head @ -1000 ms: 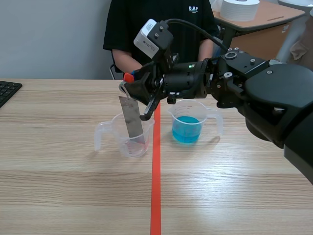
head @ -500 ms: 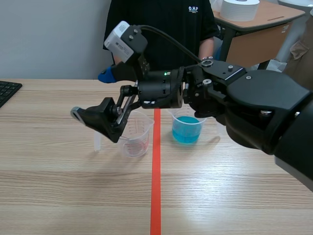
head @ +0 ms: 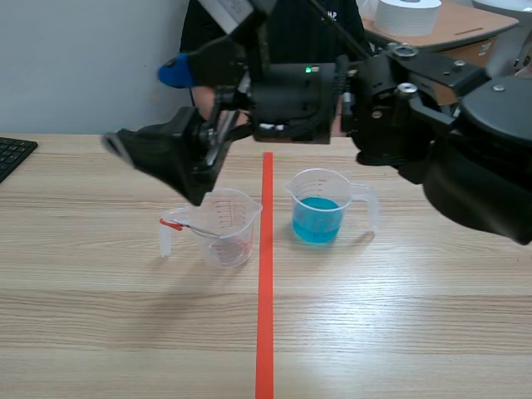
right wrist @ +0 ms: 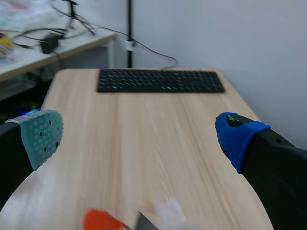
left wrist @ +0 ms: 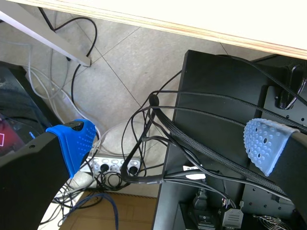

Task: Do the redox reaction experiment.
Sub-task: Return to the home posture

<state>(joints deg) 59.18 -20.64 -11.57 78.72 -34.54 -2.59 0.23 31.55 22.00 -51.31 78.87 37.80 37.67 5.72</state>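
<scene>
Over wooden table (head: 83, 332), right claw (head: 145, 110) gapes, raised.

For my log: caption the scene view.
Open right gripper above the beaker holding the strip; blue beaker beside it.

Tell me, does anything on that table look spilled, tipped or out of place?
Nothing is spilled: the beaker of blue liquid and the clear beaker both stand upright. The one askew thing is the thin metal strip, lying tilted in the clear beaker with its red end poking over the rim.
</scene>
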